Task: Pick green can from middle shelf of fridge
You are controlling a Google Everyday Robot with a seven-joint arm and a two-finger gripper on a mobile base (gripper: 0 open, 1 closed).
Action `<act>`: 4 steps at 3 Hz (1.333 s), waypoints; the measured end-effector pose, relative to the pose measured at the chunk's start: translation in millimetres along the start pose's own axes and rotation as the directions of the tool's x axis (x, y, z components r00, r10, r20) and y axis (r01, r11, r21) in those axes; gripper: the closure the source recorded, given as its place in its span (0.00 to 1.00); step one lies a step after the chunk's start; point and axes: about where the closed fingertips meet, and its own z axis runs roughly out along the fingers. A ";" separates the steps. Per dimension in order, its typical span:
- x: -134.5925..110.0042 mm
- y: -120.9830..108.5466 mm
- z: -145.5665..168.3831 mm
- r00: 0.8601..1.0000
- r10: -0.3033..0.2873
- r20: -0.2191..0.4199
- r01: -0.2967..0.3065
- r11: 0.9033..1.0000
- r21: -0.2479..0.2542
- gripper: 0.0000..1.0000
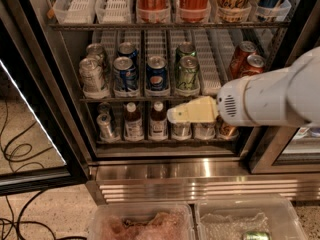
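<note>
At the far left, black cables (pixel 17 151) were seen lying on the floor beside the fridge (pixel 165 171); they were well apart from the work. On the middle shelf (pixel 207 66) the cans were lined in white slotted lanes, probably so that each row is kept straight and can be taken from the front; silver cans (pixel 92 76) were placed in the left lane, then blue Pepsi cans (pixel 125 74) in the next two. The green can (pixel 187 75) was found upright at the front of its lane, just right of the Pepsi cans, with a second green one behind it; the lane to its right was bare. The gripper (pixel 175 115) was held below that shelf edge, in front of the lower rack with the small bottles (pixel 133 121), pointed to the left; whether it was wide or narrow could not be told, and nothing was seen held in it. It is judged that it must be raised and turned inward; the neighbouring Pepsi can and the shelf rim could be struck. Red cans (pixel 245 59) were standing further right, partly hidden by the white arm (pixel 280 96).
</note>
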 end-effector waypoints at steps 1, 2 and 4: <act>11.4 -13.6 12.7 1.000 0.013 -0.001 -0.013 0.998 0.063 0.00; 11.1 -13.3 13.1 1.000 0.015 0.000 -0.015 0.998 0.065 0.00; -2.1 10.4 31.2 0.998 -0.024 0.056 0.016 0.990 0.141 0.00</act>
